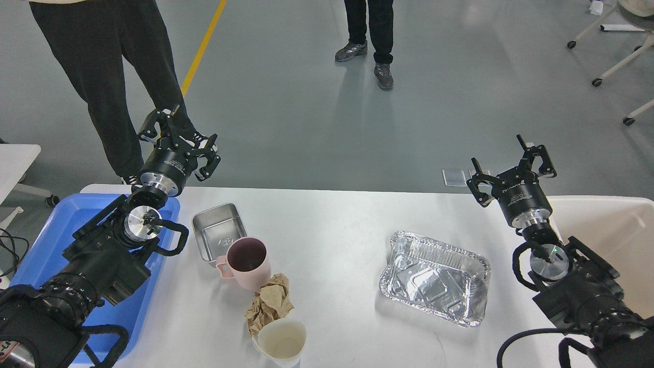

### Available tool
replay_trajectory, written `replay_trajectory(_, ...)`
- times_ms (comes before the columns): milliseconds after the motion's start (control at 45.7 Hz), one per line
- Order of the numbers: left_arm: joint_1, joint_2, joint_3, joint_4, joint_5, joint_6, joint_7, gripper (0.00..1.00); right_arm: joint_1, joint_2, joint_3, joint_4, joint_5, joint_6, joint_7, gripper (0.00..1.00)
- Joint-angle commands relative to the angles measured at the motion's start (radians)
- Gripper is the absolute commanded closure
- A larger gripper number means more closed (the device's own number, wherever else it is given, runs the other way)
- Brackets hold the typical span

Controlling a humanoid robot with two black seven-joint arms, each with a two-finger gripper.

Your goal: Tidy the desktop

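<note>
The white desktop point(337, 220) fills the lower view. On it lie a small steel tray point(217, 232), a pink mug point(245, 260) next to it, a crumpled brown paper point(271, 301), a white paper cup point(281, 342) near the front edge, and a crinkled foil container point(434, 278) toward the right. My left gripper point(179, 138) hovers open above the table's far left edge, over the blue tray's back corner, holding nothing. My right gripper point(511, 166) hangs open above the far right edge, beyond the foil container, empty.
A blue plastic tray point(43, 255) sits at the left end under my left arm. An off-white bin point(613, 235) stands at the right end. Two people stand on the grey floor behind the table. Chair legs on casters show at the top right.
</note>
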Motion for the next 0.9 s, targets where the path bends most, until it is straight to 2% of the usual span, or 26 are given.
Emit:
replay_trajectory(0,0.003,0.002,0.0,0.0,0.0,0.008,-0.003,0.03,-0.001,0.001,0.0,0.0,0.0,0.0,0.0,0.0)
replay_trajectory(88,0.0,0.002,-0.006,0.001,-0.005,0.002,0.011,0.03,-0.001,0.001,0.0,0.0,0.0,0.0,0.0,0.0)
replay_trajectory(285,-0.007,0.017,-0.014,0.008,-0.005,0.011,0.012,0.03,-0.004,0.001,0.0,0.0,0.0,0.0,0.0,0.0)
replay_trajectory(416,-0.011,0.009,0.064,-0.009,0.037,-0.037,0.012,0.03,-0.004,0.0,0.0,0.0,0.0,0.0,0.0,0.0)
replay_trajectory(482,-0.008,0.026,0.121,-0.06,0.044,-0.041,0.02,0.03,-0.007,0.0,0.0,0.0,0.0,0.001,0.0,0.0)
replay_trajectory(547,0.004,0.084,0.179,-0.162,0.051,-0.012,0.041,0.04,-0.007,0.0,-0.002,0.0,-0.002,0.001,0.0,0.0)
replay_trajectory(657,0.064,0.279,0.301,-0.437,0.078,0.043,0.1,0.04,-0.01,0.001,-0.002,0.0,-0.011,0.001,0.0,0.0)
replay_trajectory(766,0.079,0.506,0.377,-0.713,0.101,0.113,0.173,0.05,-0.013,0.003,-0.002,0.0,-0.025,0.001,0.0,0.0)
replay_trajectory(875,0.099,0.754,0.449,-0.929,0.104,0.114,0.233,0.05,-0.011,0.006,-0.003,0.0,-0.028,0.0,0.0,0.0)
